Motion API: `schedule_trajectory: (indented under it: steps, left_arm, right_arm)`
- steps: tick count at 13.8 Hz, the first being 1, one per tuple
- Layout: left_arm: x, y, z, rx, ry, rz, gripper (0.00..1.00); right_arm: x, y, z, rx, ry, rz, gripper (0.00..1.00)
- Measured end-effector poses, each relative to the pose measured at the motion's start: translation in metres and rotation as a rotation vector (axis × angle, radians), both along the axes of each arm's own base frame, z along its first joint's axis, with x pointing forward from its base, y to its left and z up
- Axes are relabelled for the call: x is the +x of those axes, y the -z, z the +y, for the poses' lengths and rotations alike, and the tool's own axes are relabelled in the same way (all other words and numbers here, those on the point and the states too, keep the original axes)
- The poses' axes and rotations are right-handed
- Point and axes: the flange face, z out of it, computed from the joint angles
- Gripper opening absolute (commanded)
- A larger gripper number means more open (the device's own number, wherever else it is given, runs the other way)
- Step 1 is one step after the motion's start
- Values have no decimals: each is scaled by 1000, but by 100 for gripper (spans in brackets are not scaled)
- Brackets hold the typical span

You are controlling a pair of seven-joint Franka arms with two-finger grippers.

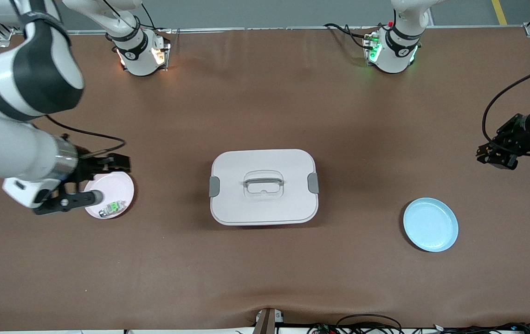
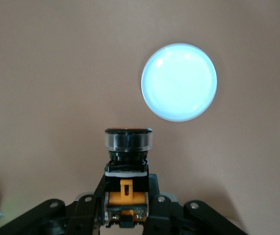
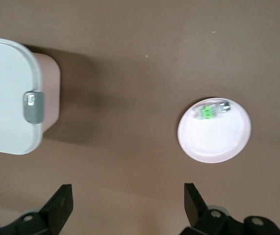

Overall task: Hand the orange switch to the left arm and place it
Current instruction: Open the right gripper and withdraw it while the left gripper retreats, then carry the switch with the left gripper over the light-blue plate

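1. We take the white box [image 1: 264,186] as our landmark; it sits lidded near the middle of the brown tabletop [image 1: 265,269], with a grey clasp on each short side and a clear, grey-edged handle on top.
2. We see the left gripper [image 1: 497,155] up in the air over bare tabletop at the left arm's end, well apart from the box.
3. In the left wrist view, the left gripper [image 2: 125,215] has its jaws closed on the orange switch [image 2: 127,183]: we see a black body with orange markings and a round, clear-rimmed cap pointing away from the wrist.
4. The switch is therefore off the tabletop, held in the air at the left arm's end, well clear of the box.
5. We find a pale blue plate [image 1: 430,224] toward the left arm's end from the box and slightly nearer the front camera; nothing lies on it.
6. A pink plate [image 1: 112,192] lies toward the right arm's end from the box, and a small green-and-silver component [image 1: 112,207] rests on it near the rim.
7. The right gripper [image 1: 107,162] hangs over the pink plate's edge; in the right wrist view its jaws [image 3: 125,205] stand wide apart, holding nothing.
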Motion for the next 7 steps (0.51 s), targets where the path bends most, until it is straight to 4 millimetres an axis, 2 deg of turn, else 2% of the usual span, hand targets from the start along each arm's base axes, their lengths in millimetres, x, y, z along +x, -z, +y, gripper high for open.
schedule_trajectory:
  steps: [2,4,7]
  left_arm:
    - [15,26,1,27,-102,-10,19]
    - [25,51,1,40,-153,-16,19]
    - [31,87,2,54,-158,-26,19]
  right_arm:
    - [1,-14,-26,-1,23,-31,100]
    - [-1,-33,-44,-5,51,-81,100]
    - [-5,-48,-73,-16,96,-107,100]
